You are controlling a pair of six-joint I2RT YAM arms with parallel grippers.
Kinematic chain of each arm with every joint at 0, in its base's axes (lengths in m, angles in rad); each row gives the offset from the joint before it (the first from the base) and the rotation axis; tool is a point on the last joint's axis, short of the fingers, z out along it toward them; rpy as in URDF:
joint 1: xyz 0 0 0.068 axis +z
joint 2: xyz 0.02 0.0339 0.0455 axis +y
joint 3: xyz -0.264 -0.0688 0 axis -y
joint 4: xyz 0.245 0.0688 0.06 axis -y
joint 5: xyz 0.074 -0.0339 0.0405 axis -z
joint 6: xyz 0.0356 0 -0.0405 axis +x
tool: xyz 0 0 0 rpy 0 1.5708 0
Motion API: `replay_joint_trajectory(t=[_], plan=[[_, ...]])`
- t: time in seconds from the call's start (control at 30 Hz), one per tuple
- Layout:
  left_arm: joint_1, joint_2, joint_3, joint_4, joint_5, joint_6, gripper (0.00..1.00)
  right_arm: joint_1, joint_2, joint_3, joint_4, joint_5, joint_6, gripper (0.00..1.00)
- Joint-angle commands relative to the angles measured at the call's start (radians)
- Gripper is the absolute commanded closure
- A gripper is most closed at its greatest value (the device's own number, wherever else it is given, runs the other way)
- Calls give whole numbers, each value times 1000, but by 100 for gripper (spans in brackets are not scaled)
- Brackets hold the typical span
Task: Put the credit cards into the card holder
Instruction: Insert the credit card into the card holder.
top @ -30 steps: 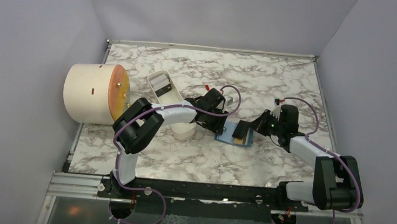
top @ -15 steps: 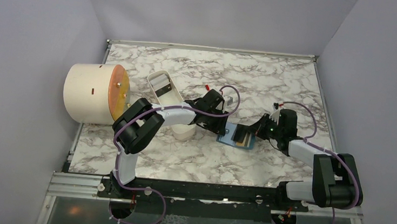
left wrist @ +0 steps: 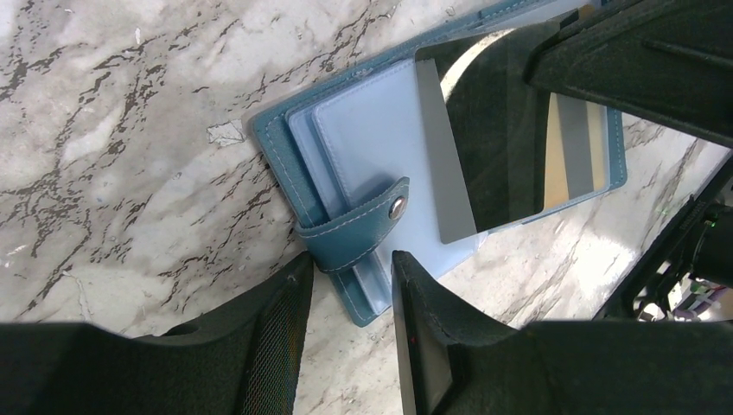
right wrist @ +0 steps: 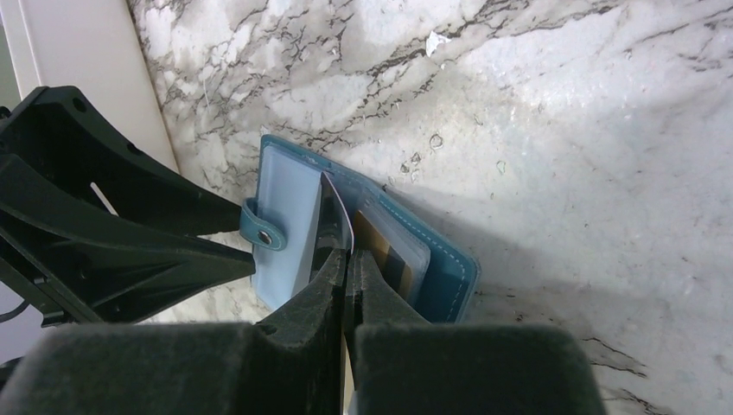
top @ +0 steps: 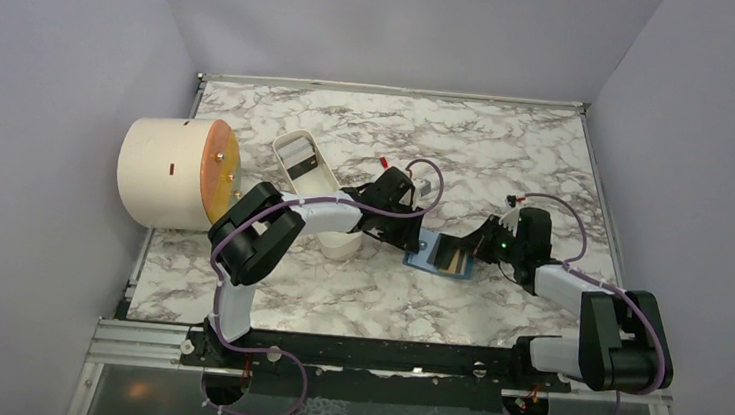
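The teal-blue card holder [left wrist: 346, 164] lies open on the marble, its snap strap [left wrist: 363, 229] folded over the pale panel. My left gripper [left wrist: 350, 277] is open and straddles the strap end at the holder's edge. The right gripper [right wrist: 350, 255] is shut on the dark grey credit card [left wrist: 484, 147], which it holds tilted with its pale-banded edge down on the holder's middle. In the right wrist view that card [right wrist: 333, 207] shows edge-on. The yellow-orange credit card [right wrist: 389, 251] sits in the holder's clear pocket. From above, both grippers meet over the holder [top: 421, 255].
A cream cylinder [top: 171, 172] with a round orange face lies at the left edge. A long white tray [top: 307, 167] stands just behind my left arm. Grey walls close in the marble table [top: 510, 140] on three sides.
My right gripper has moved nearer and lower with the dark grey card, which now leans flatter over the holder. The holder has slid slightly toward the near side. The left gripper has barely moved.
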Motion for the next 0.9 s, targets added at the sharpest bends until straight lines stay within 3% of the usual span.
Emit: replay_joint_trajectory(t=[0.0,0.87], plan=[[-15,-2,-33,-9,29,-18,59,-4,3,-27,13,-43,0,99],[-53,-32,-117,133,62,-148,68,17,59,-75,159,-79,125,99]])
